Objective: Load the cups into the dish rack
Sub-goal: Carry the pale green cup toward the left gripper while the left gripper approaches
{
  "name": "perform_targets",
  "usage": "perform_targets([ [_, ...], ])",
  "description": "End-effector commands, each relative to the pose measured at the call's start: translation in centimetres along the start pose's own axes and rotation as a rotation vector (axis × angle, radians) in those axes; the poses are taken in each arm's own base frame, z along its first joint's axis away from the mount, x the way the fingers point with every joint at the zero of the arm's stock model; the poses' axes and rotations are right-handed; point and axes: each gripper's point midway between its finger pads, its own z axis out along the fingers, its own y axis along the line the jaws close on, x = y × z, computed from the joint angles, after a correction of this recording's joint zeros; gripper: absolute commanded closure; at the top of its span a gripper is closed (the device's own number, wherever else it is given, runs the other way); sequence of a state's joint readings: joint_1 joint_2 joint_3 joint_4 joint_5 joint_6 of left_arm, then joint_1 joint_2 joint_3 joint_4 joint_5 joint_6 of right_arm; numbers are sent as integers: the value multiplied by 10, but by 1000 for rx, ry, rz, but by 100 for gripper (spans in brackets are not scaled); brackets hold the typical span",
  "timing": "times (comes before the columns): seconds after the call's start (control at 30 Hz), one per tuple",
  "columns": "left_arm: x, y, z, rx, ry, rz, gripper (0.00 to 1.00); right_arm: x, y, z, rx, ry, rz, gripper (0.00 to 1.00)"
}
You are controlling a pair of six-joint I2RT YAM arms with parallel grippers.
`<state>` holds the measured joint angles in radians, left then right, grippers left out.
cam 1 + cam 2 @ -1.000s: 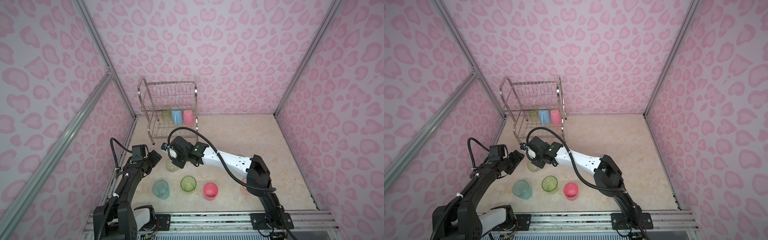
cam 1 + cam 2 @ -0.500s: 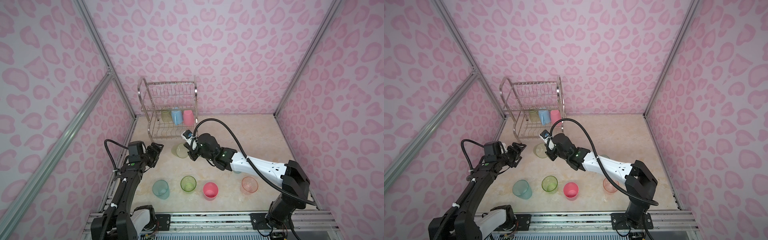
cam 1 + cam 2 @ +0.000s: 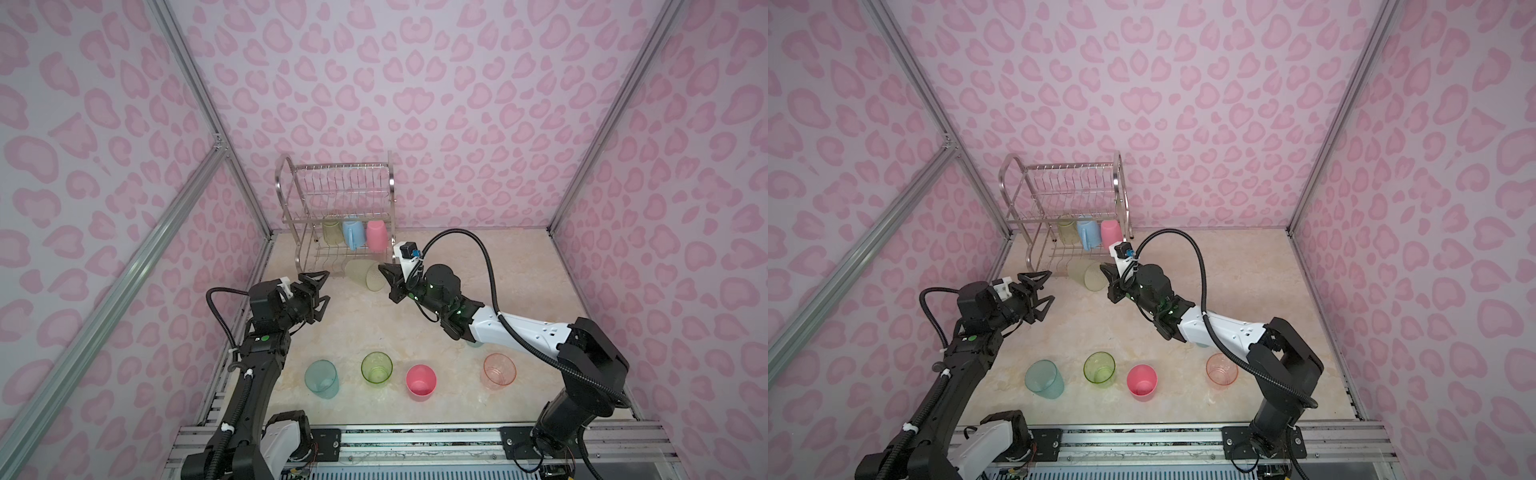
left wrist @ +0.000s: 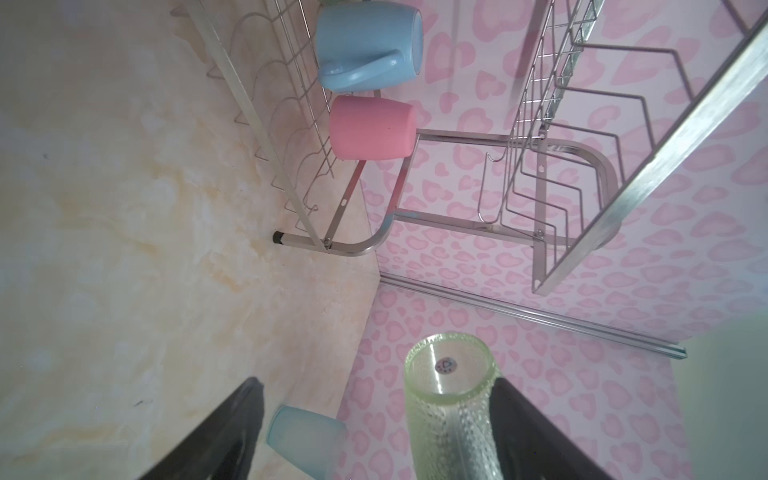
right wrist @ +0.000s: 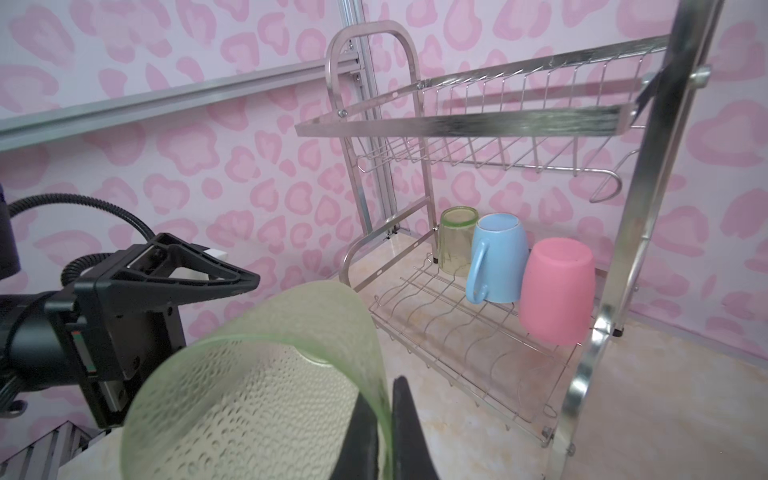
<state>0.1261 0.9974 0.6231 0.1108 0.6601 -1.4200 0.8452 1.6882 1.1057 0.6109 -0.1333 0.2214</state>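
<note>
In both top views your dish rack stands at 11 o'clock on the floor, against the back wall. On its lower shelf, mouth down in a row, sit the racked green cup, the light-blue mug and the racked pink cup. Your right gripper is pinched onto the rim of the dimpled green cup. The cup lies sideways in the air just in front of that shelf. Your left gripper sits at 8 o'clock from that cup, apart from it, jaws spread wide and empty. Along the 6 o'clock edge, from 7 to 5, the teal cup, lime cup, pink floor cup and peach cup stand mouth up.

From your left wrist, the dark fingers stand far apart. The dimpled green cup shows base-first beside one of them; you cannot tell contact here. Beyond are the rack, the mug, the racked pink cup, and a second teal cup on the floor.

From your right wrist, the fingers clamp the cup's wall at the rim, one inside, one outside. One left finger shows past the cup.
</note>
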Motion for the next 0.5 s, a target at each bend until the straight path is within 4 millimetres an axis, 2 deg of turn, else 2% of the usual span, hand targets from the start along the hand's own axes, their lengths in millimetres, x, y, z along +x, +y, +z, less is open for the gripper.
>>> perform_targets([
  [0.0,8,-36,-4,152,49,-38,13,-27,13,2,-82,-127,56,100],
  [0.27,21,-62,-2,243,113,-61,12,-19,16,17,-137,-126,124,100],
  [0.47,30,-65,7,250,148,-66,12,-16,20,24,-169,-113,144,100],
])
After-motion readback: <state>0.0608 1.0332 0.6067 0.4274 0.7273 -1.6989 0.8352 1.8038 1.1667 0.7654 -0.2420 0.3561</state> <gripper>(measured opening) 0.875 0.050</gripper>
